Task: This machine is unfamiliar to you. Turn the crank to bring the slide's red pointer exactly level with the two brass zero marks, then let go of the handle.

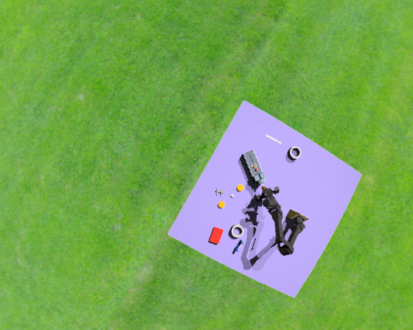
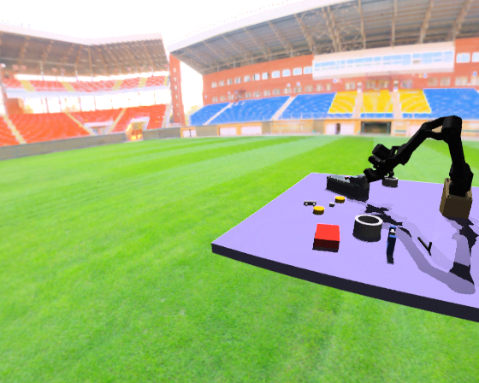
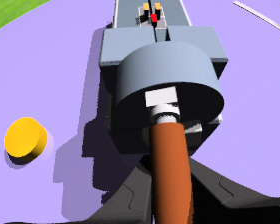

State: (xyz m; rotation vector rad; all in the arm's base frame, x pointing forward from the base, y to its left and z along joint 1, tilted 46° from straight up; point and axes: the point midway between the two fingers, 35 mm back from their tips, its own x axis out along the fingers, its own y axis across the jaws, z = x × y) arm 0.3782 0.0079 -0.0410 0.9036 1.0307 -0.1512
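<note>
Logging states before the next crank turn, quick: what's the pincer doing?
Pincer: closed, holding the crank's orange-brown handle.

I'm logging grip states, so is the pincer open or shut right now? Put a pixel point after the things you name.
Shut on the orange handle [image 3: 169, 170]: in the wrist view, the dark fingers of the pincer [image 1: 264, 189] [image 2: 366, 176] flank it on both sides.

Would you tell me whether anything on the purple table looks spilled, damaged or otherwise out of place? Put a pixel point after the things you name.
Nothing stands out: I see no spill or damage. The red block [image 1: 216, 235] [image 2: 328, 234] and both yellow discs [image 1: 240, 188] [image 1: 221, 205] [image 2: 340, 199] [image 2: 318, 209] lie flat, and the gripper [image 1: 264, 189] [image 3: 161, 160] is closed on the orange handle [image 3: 167, 160].
</note>
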